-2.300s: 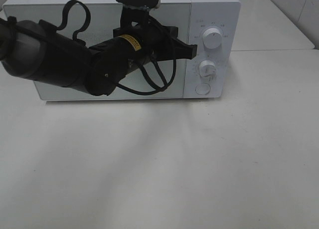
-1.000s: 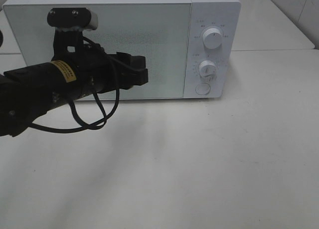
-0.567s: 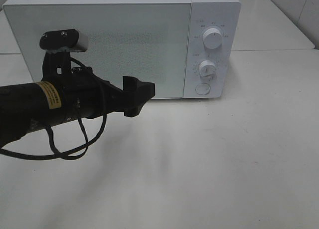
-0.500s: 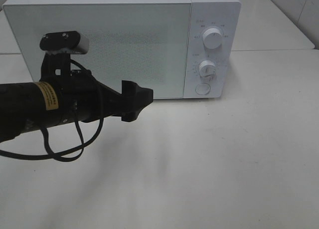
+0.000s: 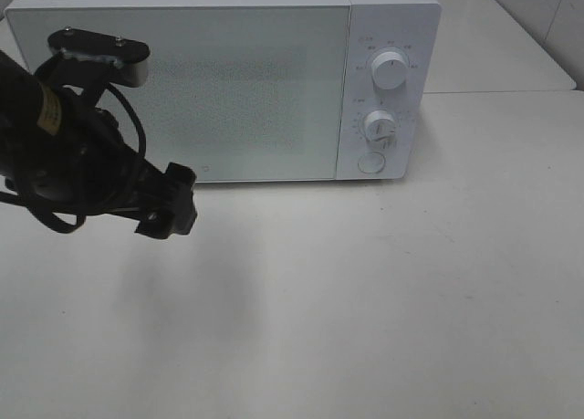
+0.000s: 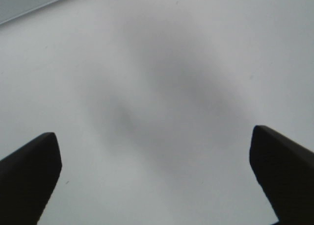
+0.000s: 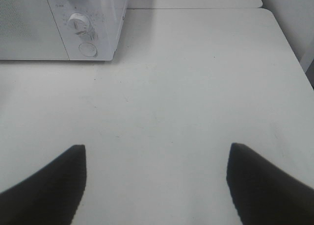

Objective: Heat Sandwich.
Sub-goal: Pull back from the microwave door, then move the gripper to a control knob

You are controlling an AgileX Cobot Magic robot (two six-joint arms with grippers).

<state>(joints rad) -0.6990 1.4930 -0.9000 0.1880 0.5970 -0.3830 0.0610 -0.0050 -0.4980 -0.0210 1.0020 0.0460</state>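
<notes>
The sandwich is out of view in every frame. The white microwave [image 5: 192,81] stands at the back of the table with its door shut; its front right corner also shows in the right wrist view [image 7: 73,19]. My left gripper [image 5: 167,204] hangs in front of the microwave's lower left, tilted down over the bare table. In its wrist view the left gripper [image 6: 153,137] is open wide with only tabletop between the fingers. My right gripper [image 7: 156,151] is open over bare table, in front and to the right of the microwave, and does not show in the high view.
On the microwave's right panel are two round knobs [image 5: 391,72] [image 5: 380,125] and a round button [image 5: 370,162]. The white table [image 5: 383,300] spreads in front. A second table edge lies behind at the right [image 5: 511,45].
My left arm has drawn back from the microwave door toward the left and tipped down to the table, its jaws opening wide. The right gripper has not changed.
</notes>
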